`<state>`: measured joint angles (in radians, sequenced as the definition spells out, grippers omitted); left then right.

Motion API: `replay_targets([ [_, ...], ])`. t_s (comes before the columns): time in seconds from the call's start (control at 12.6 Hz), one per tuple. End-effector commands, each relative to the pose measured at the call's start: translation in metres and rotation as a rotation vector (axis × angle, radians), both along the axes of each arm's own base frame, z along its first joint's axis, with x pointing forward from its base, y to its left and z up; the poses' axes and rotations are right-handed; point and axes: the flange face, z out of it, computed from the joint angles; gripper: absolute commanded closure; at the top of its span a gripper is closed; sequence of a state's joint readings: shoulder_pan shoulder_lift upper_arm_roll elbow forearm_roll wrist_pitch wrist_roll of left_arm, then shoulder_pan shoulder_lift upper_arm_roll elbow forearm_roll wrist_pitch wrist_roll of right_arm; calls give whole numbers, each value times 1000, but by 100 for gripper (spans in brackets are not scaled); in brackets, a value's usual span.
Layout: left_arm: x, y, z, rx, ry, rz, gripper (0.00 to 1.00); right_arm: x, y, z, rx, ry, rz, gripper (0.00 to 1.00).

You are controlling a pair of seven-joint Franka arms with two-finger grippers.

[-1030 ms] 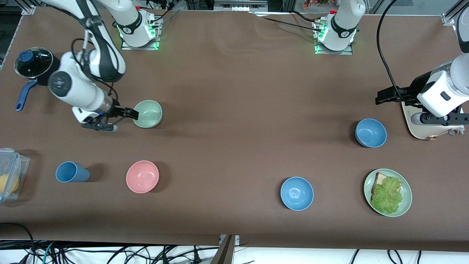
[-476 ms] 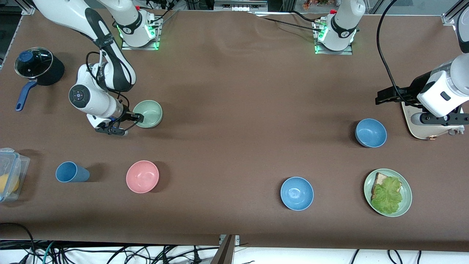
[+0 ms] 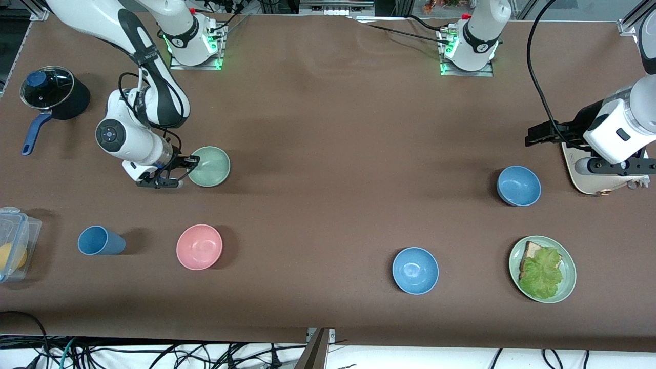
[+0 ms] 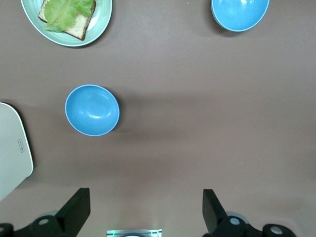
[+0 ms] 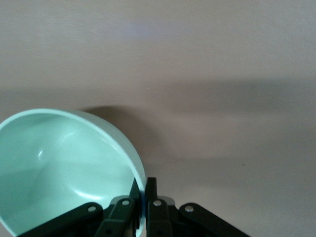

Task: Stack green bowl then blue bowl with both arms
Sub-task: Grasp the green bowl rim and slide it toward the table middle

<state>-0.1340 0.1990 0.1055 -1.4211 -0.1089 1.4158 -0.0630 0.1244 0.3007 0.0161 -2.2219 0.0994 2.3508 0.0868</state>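
The pale green bowl is toward the right arm's end of the table, tilted and lifted a little. My right gripper is shut on its rim; the right wrist view shows the rim pinched between the two fingers. Two blue bowls rest on the table: one toward the left arm's end, one nearer the front camera. Both show in the left wrist view, the first and the second. My left gripper is open and empty, held high above the table near a white board.
A pink bowl and a blue cup sit nearer the front camera than the green bowl. A green plate with bread and lettuce, a black pot, a clear box and a white board stand at the table's ends.
My right gripper reached the green bowl's rim and closed on it. The bowl has since shifted slightly and tilted up. The left arm has not moved.
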Motion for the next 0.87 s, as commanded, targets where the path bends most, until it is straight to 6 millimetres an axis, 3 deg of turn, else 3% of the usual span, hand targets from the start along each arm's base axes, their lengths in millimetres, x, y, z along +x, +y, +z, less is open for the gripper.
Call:
replay_targets([
  [0.0, 2, 2, 4, 14, -15, -18, 0, 18, 34, 51, 21, 38, 14, 100],
  [0.08, 2, 2, 4, 14, -15, -18, 0, 27, 47, 71, 20, 56, -8, 100],
  [0.24, 2, 2, 4, 15, -14, -16, 0, 34, 100, 98, 26, 54, -55, 100],
  [0.4, 6, 5, -7, 14, 2, -13, 0, 30, 169, 108, 49, 41, -134, 100],
  [0.63, 6, 6, -7, 14, 2, -10, 0, 18, 288, 86, 87, 49, -216, 100],
  [0.71, 8, 8, -10, 13, 3, -8, 0, 13, 316, 68, 97, 36, -269, 100],
  [0.79, 8, 9, -10, 13, 4, -5, 0, 6, 332, 42, 103, 30, -286, 100],
])
